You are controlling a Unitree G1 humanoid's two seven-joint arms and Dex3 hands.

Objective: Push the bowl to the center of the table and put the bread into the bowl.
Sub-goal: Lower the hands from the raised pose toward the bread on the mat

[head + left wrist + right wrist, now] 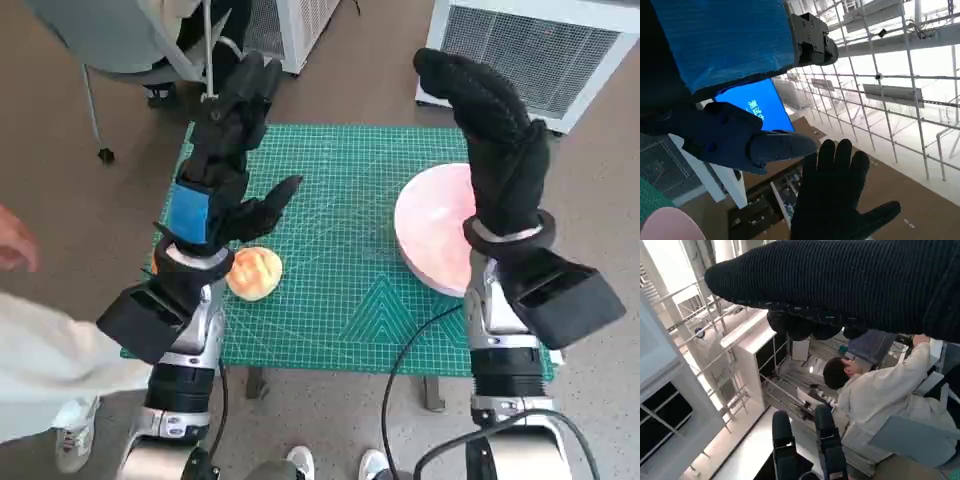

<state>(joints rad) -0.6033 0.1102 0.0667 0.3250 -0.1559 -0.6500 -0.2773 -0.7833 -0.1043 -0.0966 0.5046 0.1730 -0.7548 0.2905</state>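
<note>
Left wrist view: blue screen (762,106) carries a short line of pale characters, too small and tilted to read. Head view: green mat (340,270) shows printed grid lines only, no legible figures. Right wrist view: no readable text.

open mat (350,200) between bread (254,272), bowl (432,232)

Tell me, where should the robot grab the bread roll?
Probably from above, fingers closing on the opposite sides of the bread roll. It is round and lies flat on the green mat, right beside the left robot hand, which is raised and holds nothing.
</note>
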